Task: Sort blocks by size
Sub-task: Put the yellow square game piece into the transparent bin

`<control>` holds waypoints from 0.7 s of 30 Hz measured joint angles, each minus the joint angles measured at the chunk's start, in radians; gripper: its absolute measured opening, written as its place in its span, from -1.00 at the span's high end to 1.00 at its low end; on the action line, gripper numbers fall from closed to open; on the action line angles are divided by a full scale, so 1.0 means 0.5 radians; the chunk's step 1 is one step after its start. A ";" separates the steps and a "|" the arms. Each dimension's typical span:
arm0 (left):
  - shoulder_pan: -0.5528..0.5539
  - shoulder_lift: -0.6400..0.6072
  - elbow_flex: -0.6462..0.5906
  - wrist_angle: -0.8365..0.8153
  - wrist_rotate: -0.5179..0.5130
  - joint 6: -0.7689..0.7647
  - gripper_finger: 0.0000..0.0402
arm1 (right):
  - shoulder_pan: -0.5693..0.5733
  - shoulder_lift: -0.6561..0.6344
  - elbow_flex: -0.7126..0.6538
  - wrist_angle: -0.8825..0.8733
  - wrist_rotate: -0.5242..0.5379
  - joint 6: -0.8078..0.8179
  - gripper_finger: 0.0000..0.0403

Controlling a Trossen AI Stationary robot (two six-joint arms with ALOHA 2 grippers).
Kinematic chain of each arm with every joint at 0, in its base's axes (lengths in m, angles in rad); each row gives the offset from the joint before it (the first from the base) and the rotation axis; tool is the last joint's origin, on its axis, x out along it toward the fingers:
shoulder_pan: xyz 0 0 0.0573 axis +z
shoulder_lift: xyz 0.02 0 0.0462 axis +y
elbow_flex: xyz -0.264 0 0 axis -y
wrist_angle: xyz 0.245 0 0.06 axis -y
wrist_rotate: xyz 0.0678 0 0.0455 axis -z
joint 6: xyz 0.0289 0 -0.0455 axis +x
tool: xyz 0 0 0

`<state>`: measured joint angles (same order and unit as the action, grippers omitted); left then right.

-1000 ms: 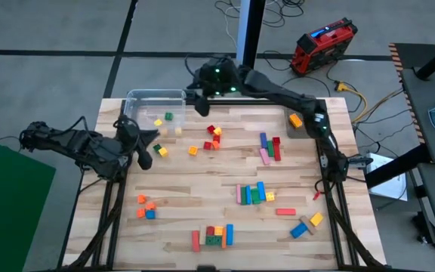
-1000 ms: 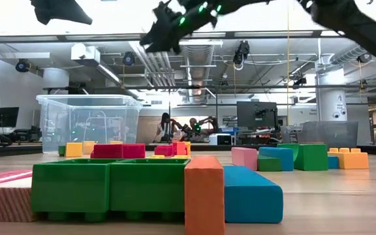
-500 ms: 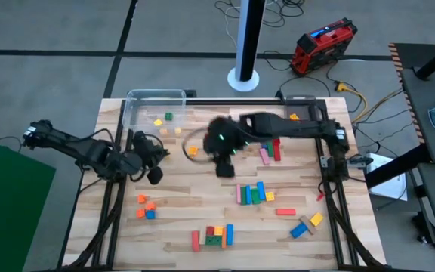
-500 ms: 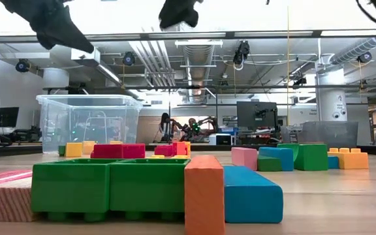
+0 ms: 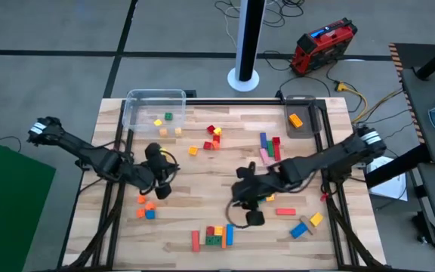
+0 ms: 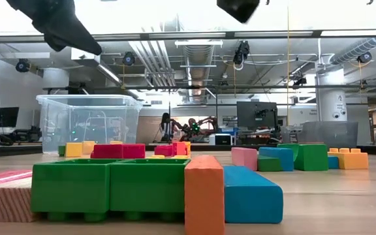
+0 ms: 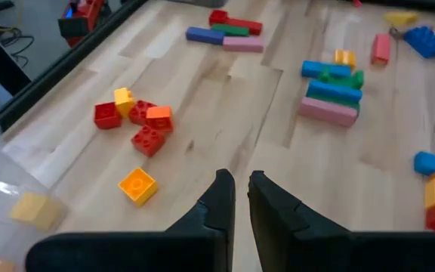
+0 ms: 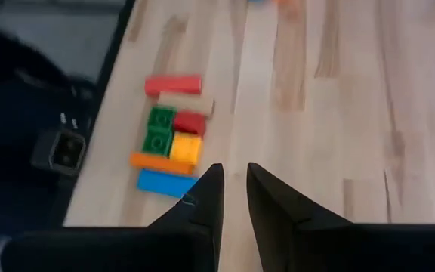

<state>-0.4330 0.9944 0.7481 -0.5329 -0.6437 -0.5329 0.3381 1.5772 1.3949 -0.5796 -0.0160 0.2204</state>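
High view: blocks [image 5: 254, 193] lie scattered across the table [image 5: 202, 170]. Right gripper [image 5: 252, 217], fingers narrow and empty, hovers beside the near cluster [image 5: 213, 236]; left gripper [image 5: 159, 190] likewise. Probably best: open wider, descend squarely over 1 block.

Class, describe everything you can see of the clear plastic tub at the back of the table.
The clear plastic tub is a see-through rectangular bin with rounded corners and a thicker rim, open on top with no lid in view. It stands upright on the wooden table at its far left corner. Inside lie a few small blocks: a green cube, a yellow one and a paler yellow one. Neither end effector touches it.
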 joint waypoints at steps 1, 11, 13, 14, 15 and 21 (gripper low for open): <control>-0.002 0.031 0.008 -0.002 0.003 0.014 0.90 | 0.015 -0.053 -0.103 0.117 0.016 0.025 0.75; 0.004 0.316 0.019 0.081 -0.147 0.602 0.90 | 0.012 -0.276 -0.687 0.738 0.474 0.115 0.58; 0.004 0.370 0.020 0.179 -0.278 0.705 0.90 | 0.005 -0.278 -0.729 0.803 0.506 0.096 0.53; 0.005 0.400 0.020 0.215 -0.362 0.741 0.90 | 0.000 -0.278 -0.747 0.836 0.506 0.079 0.51; 0.009 0.427 0.020 0.239 -0.445 0.753 0.90 | -0.006 -0.278 -0.765 0.874 0.505 0.056 0.49; 0.266 0.499 0.074 0.281 -0.346 0.575 0.90 | -0.064 -0.285 -0.776 0.923 0.634 -0.067 0.39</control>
<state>-0.2998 1.2437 0.7854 -0.3923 -0.8167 -0.2451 0.3060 1.4345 1.0067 -0.1180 0.3013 0.1868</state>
